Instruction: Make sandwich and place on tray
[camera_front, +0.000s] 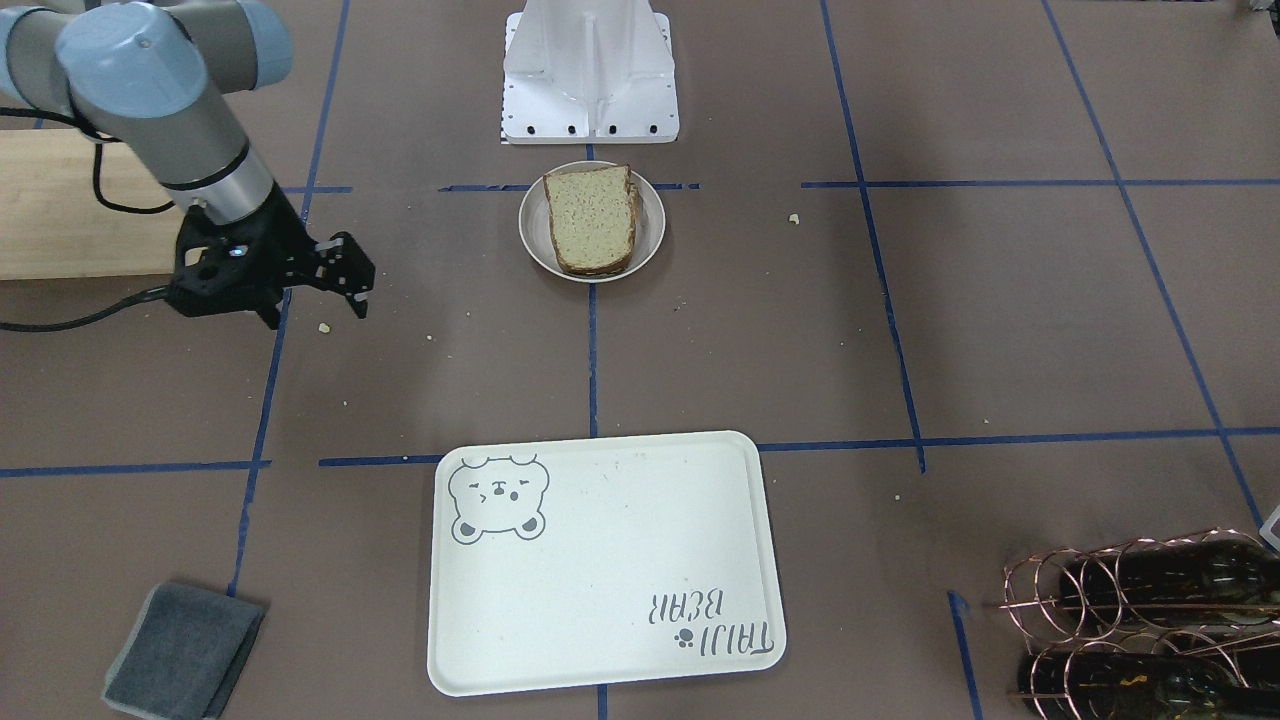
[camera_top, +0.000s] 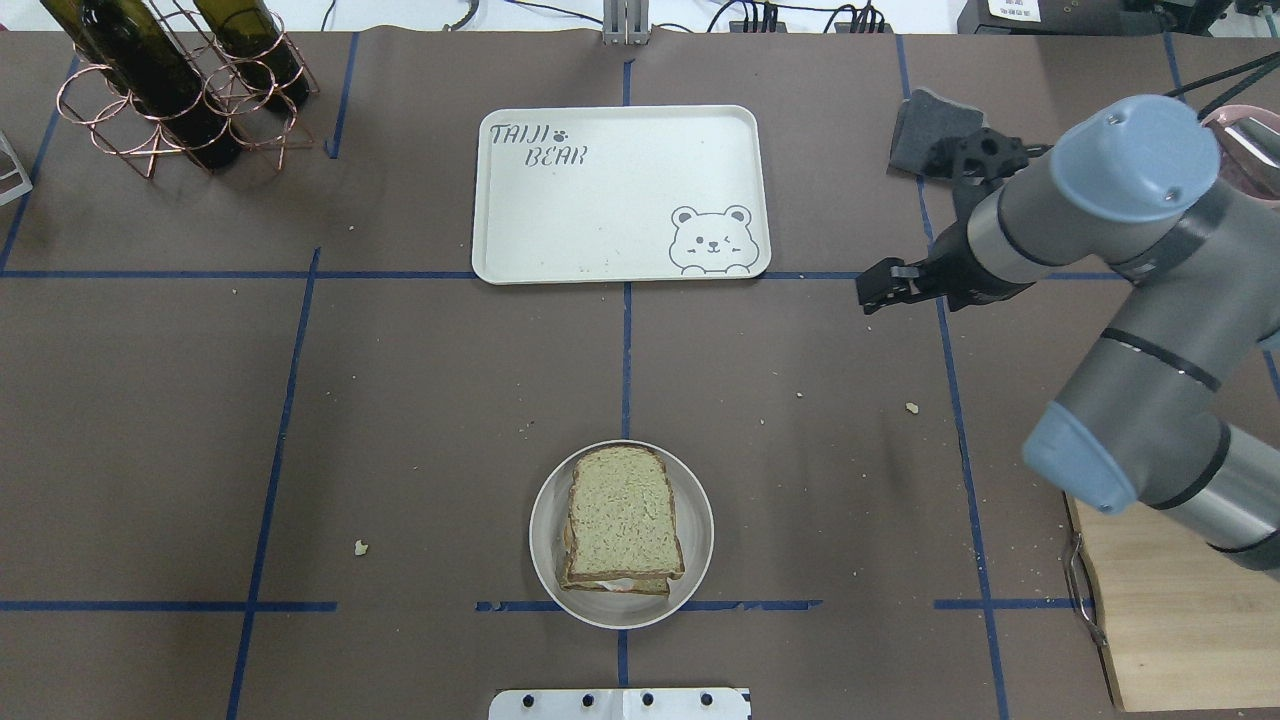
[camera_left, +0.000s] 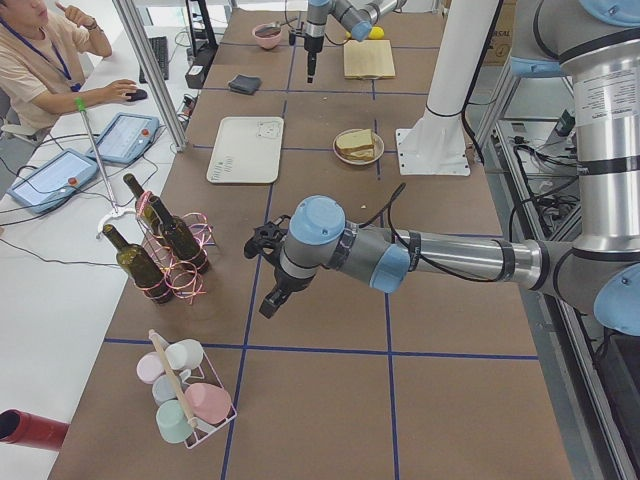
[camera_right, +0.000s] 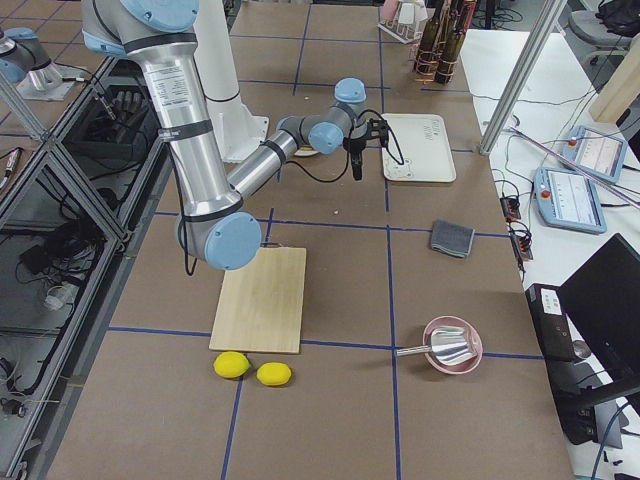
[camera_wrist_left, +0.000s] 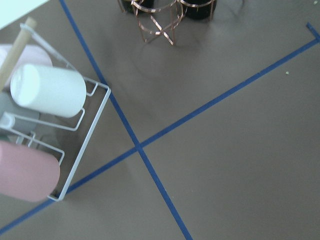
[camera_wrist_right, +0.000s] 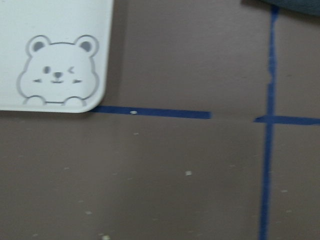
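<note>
sandwich (camera_top: 622, 520) well apart from right end effector (camera_top: 870, 292)

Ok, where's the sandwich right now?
The sandwich sits on the small round plate at the overhead view's lower centre, just ahead of the robot's base mount; the tray lies farther up the same centre tape line.

We see the tray (camera_top: 600, 210) steeply from above twice: from behind the robot's base (camera_top: 620, 705), and from across the table (camera_top: 400, 400), facing it. Two end cameras view the tray from afar. The right wrist camera looks closely down on its bear drawing (camera_wrist_right: 57, 75).
</note>
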